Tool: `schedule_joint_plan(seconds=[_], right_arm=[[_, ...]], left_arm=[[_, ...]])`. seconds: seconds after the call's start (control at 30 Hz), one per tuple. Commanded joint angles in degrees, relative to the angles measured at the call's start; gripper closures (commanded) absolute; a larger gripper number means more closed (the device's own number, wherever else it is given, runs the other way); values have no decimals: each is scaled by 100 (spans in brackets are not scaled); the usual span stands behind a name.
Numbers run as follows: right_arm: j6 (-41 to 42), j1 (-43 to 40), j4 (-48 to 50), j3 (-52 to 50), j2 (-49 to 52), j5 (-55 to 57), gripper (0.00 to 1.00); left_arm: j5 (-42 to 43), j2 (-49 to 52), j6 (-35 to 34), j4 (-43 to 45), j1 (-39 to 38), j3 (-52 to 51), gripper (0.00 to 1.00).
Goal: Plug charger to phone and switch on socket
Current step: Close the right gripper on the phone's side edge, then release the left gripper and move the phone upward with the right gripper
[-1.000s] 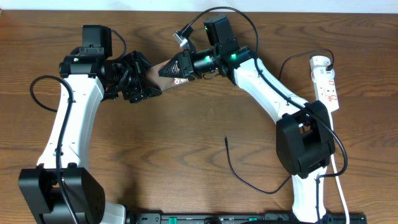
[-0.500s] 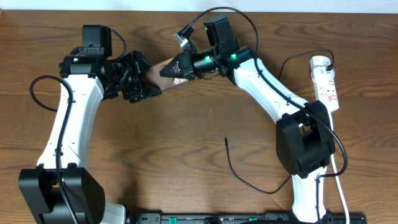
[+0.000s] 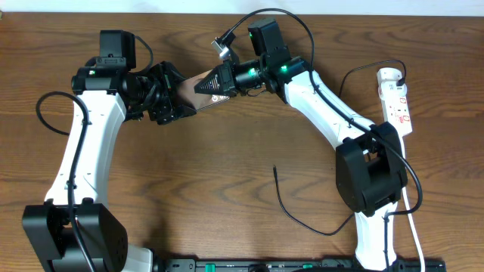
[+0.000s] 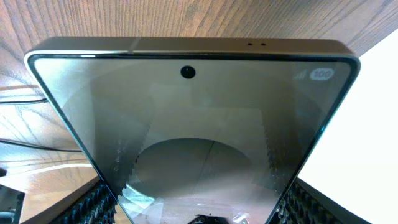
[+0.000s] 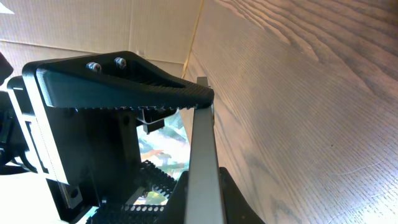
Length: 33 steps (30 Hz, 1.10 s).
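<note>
The phone [image 3: 198, 85], brownish-bronze, is held in the air between both arms at the table's back middle. My left gripper [image 3: 168, 97] is shut on its left end; in the left wrist view its glossy screen [image 4: 205, 124] fills the frame between the jaws. My right gripper [image 3: 219, 81] is shut on its right end; the right wrist view shows the phone's thin edge [image 5: 202, 155] pinched between the fingers. The charger, a thin black cable [image 3: 291, 211], lies on the table with its plug tip [image 3: 274, 170] free. The socket, a white power strip [image 3: 397, 102], lies at the far right.
A thicker white cord [image 3: 414, 219] runs from the power strip down the right side past the right arm's base [image 3: 370, 177]. A black cable [image 3: 45, 113] loops by the left arm. The table is brown wood.
</note>
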Motion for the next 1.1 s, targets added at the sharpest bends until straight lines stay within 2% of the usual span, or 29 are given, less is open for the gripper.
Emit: schedule_joint_plan(seconds=[0.0,0.1,0.13,0.23,0.37,0.43,0.87,1.0,1.07], right_arm=[[44,57,48,90,-33,-391,99],[44,57,46,90,-33,-393,99],[42,57,46,90,-33,-391,99],[42,57,46,90,-33,-391,99],[42,57,46,90,-33,-391,99],[44,57,46,90,-33,-391,99],[44,55,46,90,-33,-409,99],[44,13,46,90,-33,-411,99],[44,-24,42,90,-33,-420,99]], left_arm=[[74,-20,162,-22,-35,46,89],[74,-20,168,-22,-35,46,68],[74,-20,168,-22,-35,46,58],[74,-20,188,-20,-35,46,39],[74,-20,188,-20,-35,46,20],[72,-20,186,-20,-35,46,13],[79,-20,299,-15,-35,46,10],[133,-39,710,391,-35,48,10],[177,-70,706,476,-33,48,10]])
